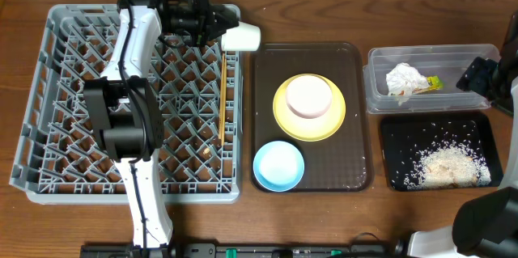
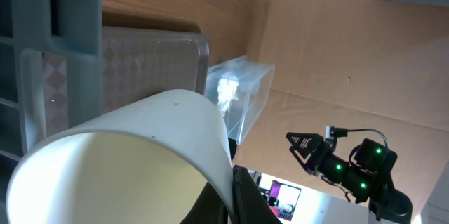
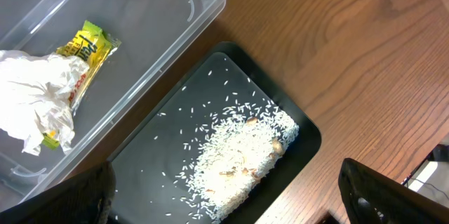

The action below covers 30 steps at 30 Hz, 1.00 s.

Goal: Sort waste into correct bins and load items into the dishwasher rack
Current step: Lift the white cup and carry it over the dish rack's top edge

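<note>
My left gripper (image 1: 217, 25) is shut on the rim of the small white cup (image 1: 241, 37), which lies on its side above the top right corner of the grey dishwasher rack (image 1: 32, 129). In the left wrist view the cup (image 2: 140, 154) fills the lower left of the frame, its wall pinched between my fingers (image 2: 245, 199). Chopsticks (image 1: 222, 96) lie in the rack along its right side. A white bowl (image 1: 309, 96) sits on the yellow plate (image 1: 324, 124), with the light blue bowl (image 1: 278, 166) in front. My right gripper (image 3: 224, 210) hangs open over the black tray (image 3: 140, 161) of rice (image 3: 238, 154).
Plate and bowls rest on a dark brown serving tray (image 1: 356, 72) between rack and bins. The clear tub (image 1: 461, 88) holds the crumpled napkin (image 3: 35, 90) and the yellow-green packet (image 3: 88, 48). Bare wooden table lies right of the black tray.
</note>
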Tool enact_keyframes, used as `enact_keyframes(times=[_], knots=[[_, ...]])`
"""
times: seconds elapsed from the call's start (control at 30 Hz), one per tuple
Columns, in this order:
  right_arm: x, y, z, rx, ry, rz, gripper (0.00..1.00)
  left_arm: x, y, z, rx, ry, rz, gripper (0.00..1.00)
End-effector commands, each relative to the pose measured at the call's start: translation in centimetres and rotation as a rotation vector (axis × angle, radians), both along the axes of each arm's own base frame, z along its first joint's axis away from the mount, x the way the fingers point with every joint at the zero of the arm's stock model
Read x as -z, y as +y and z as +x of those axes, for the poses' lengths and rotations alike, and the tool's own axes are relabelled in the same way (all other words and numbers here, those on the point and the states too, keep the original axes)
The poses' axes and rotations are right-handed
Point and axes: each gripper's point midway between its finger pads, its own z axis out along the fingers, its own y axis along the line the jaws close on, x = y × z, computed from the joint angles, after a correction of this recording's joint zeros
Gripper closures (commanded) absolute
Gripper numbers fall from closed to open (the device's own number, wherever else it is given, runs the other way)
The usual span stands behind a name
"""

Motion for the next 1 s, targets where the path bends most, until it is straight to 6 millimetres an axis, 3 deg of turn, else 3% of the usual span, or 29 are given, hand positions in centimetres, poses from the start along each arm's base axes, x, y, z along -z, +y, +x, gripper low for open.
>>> enact_keyframes(times=[0.0, 0.33, 0.5, 0.7, 0.83, 0.97], knots=[[-0.8, -0.4, -0.3, 0.024, -0.022, -0.015, 0.01, 5.7, 2.2, 0.3, -0.059, 0.047, 0.216, 0.93], [-0.8, -0.4, -0.3, 0.024, -0.022, -0.015, 0.01, 9.6, 5.3, 0.2, -0.126, 0.102, 0.475, 0.85], [-0.8, -0.4, -0.3, 0.024, -0.022, -0.015, 0.01, 10.2, 6.0, 0.2, -0.13, 0.095, 0.531, 0.83], [-0.8, -0.4, -0.3, 0.023, -0.022, -0.015, 0.01, 11.4, 7.8, -0.1, -0.152, 0.118, 0.65, 0.68], [-0.8, -0.4, -0.3, 0.024, -0.022, -0.015, 0.01, 11.3, 7.8, 0.1, -0.156, 0.11, 0.649, 0.62], [-0.8, -0.4, -0.3, 0.024, -0.022, -0.015, 0.01, 10.9, 7.8, 0.4, -0.163, 0.091, 0.648, 0.46]])
